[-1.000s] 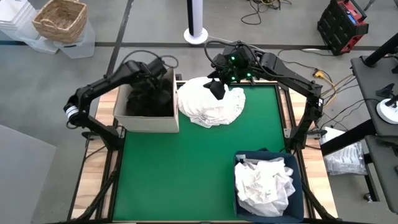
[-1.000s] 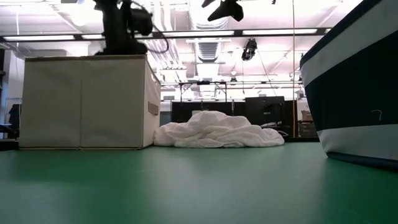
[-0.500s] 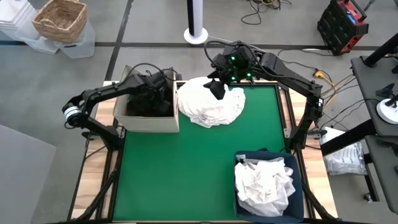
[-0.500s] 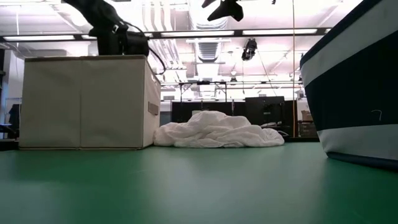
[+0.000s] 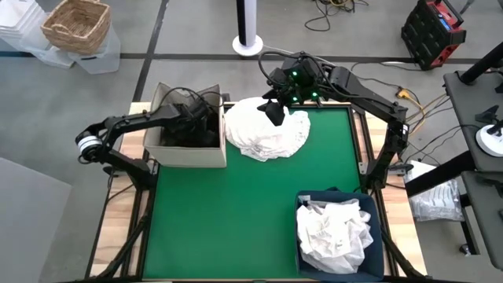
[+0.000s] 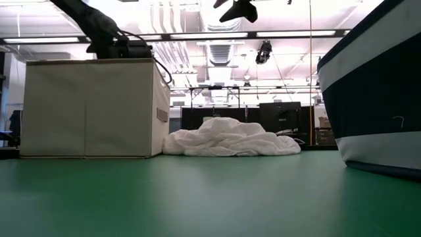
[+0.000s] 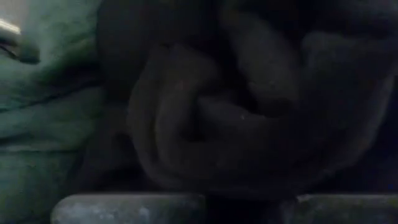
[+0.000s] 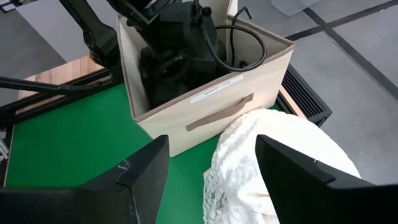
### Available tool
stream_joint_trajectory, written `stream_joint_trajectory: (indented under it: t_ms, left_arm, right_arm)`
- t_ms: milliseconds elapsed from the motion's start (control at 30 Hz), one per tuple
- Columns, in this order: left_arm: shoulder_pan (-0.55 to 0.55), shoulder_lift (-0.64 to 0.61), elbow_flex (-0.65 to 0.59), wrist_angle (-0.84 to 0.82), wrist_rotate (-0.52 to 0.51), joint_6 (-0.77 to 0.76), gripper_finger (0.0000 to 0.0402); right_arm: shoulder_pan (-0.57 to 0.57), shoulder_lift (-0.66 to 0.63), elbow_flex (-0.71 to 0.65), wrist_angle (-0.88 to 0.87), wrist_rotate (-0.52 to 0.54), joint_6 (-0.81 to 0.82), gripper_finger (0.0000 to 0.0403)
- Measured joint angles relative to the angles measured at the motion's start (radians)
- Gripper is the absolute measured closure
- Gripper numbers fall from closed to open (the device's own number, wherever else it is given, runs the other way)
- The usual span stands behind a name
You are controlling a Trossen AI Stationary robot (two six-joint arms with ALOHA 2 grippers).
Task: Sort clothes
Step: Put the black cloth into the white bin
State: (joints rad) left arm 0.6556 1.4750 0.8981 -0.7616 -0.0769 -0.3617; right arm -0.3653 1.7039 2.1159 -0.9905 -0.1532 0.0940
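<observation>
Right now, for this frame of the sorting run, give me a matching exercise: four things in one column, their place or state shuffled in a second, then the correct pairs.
Things:
1. left gripper
2. right gripper
3. white clothes pile
4. navy bin

Places or states:
A. lying on the green mat beside the beige box
B. at the table's near right corner, holding white garments
C. down inside the beige box among the dark clothes
D. open, hanging above the white pile

Pairs: 1-C, 2-D, 3-A, 4-B
</observation>
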Motion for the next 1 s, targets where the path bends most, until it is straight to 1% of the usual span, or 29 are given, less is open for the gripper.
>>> stream_joint_trajectory:
  t_ms: [200,367,467,700,900,1000]
  left_arm:
    - [0.000,-0.003,-0.015,0.016,0.001,-0.022,0.0401]
    - [0.001,-0.027,0.049,-0.037,0.001,-0.017,0.0401]
    - [0.001,-0.036,0.117,-0.110,0.001,-0.001,0.0401]
    - [0.001,-0.034,0.322,-0.347,0.000,0.079,0.0401]
    - [0.001,-0.035,0.502,-0.456,-0.022,0.095,0.0401]
    - [0.001,-0.035,0.587,-0.491,-0.061,0.096,0.0401]
  right_arm:
    - [0.000,0.000,0.000,0.000,0.000,0.000,0.0172]
    - [0.000,0.000,0.000,0.000,0.000,0.000,0.0176]
    - [0.000,0.000,0.000,0.000,0.000,0.000,0.0174]
    - [-0.001,0.000,0.000,0.000,0.000,0.000,0.0167]
    - [-0.002,0.000,0.000,0.002,0.000,-0.006,0.0173]
    - [-0.003,0.000,0.000,0.002,0.000,-0.008,0.0174]
